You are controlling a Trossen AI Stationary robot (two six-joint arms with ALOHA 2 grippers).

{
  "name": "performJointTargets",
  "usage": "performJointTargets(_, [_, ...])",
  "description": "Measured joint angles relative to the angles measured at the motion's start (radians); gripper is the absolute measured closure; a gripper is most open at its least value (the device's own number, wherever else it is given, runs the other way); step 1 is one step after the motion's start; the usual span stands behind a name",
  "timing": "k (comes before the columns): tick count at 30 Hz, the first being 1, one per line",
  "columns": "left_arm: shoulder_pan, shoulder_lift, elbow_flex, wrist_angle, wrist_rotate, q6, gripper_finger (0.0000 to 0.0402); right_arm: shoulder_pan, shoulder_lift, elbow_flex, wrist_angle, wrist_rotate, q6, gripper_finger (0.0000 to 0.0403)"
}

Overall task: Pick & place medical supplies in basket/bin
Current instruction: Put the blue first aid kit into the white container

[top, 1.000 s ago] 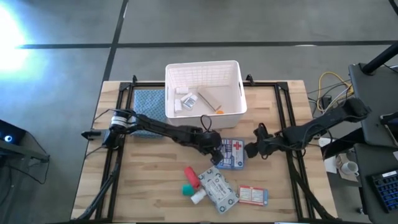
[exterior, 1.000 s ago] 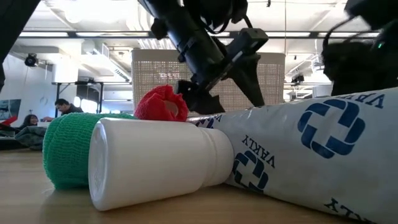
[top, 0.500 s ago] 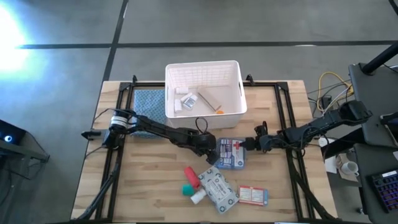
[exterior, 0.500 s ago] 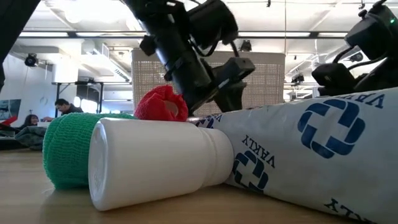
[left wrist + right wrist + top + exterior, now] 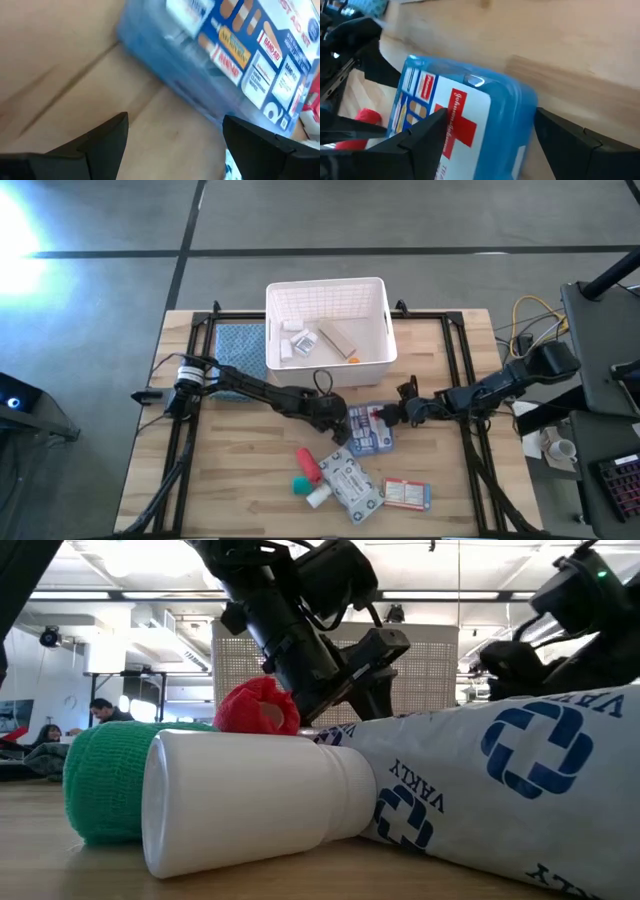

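Note:
The blue red-cross pouch lies flat on the table, just near of the white lattice bin. My left gripper is open at the pouch's left edge, and in its wrist view the pouch lies ahead of the fingers. My right gripper is open at the pouch's right end, which shows between its fingers. Nearer lie the red tube, the green roll, a white bottle, the grey-white packet and the white-red box. My left gripper comes in low from the table's left, with one finger close to the pouch's left edge; I cannot tell whether it touches. My right gripper comes in low from the right, its fingers either side of the pouch's right end; I cannot tell whether they touch.
The bin holds several small white and tan items. A blue patterned cloth lies left of the bin. In the low view the packet, white bottle and green roll fill the foreground. People sit in the room behind.
My right gripper has moved down and toward the table's left, up to the pouch's right end, its arm dropping lower. My left gripper has drawn slightly back toward the table's left, off the pouch's top to its left edge. The pouch has turned slightly.

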Motion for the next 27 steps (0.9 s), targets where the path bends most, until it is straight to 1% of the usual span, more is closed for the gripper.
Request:
performJointTargets(3, [0.000, 0.000, -0.002, 0.002, 0.014, 0.013, 0.0100, -0.001, 0.039, 0.052, 0.013, -0.011, -0.096, 0.0124])
performJointTargets(6, [-0.003, 0.000, -0.002, 0.002, 0.036, 0.015, 0.0100, -0.004, 0.046, 0.107, -0.012, -0.033, -0.145, 0.0127])
performJointTargets(12, [-0.005, 0.000, -0.007, -0.003, 0.060, 0.013, 0.0100, -0.006, -0.046, 0.233, -0.184, -0.065, -0.219, 0.0131])
performJointTargets(15, [-0.002, -0.003, -0.007, 0.022, 0.033, 0.000, 0.0100, -0.003, -0.106, 0.309, -0.282, -0.112, -0.268, 0.0129])
performJointTargets(16, [0.000, -0.003, -0.007, 0.016, 0.007, -0.003, 0.0100, -0.001, -0.121, 0.332, -0.326, -0.133, -0.283, 0.0130])
performJointTargets(17, [0.003, 0.000, -0.008, 0.011, -0.031, -0.006, 0.0100, 0.001, -0.130, 0.356, -0.372, -0.155, -0.302, 0.0130])
performJointTargets(18, [0.009, 0.003, -0.009, 0.012, -0.025, -0.011, 0.0101, 0.002, -0.132, 0.377, -0.413, -0.164, -0.322, 0.0131])
performJointTargets(20, [0.011, 0.000, -0.008, 0.010, -0.065, -0.006, 0.0101, 0.001, -0.136, 0.413, -0.461, -0.178, -0.351, 0.0134])
performJointTargets(27, [0.011, 0.003, -0.010, 0.012, -0.037, 0.002, 0.0101, 0.001, -0.082, 0.483, -0.599, -0.162, -0.354, 0.0138])
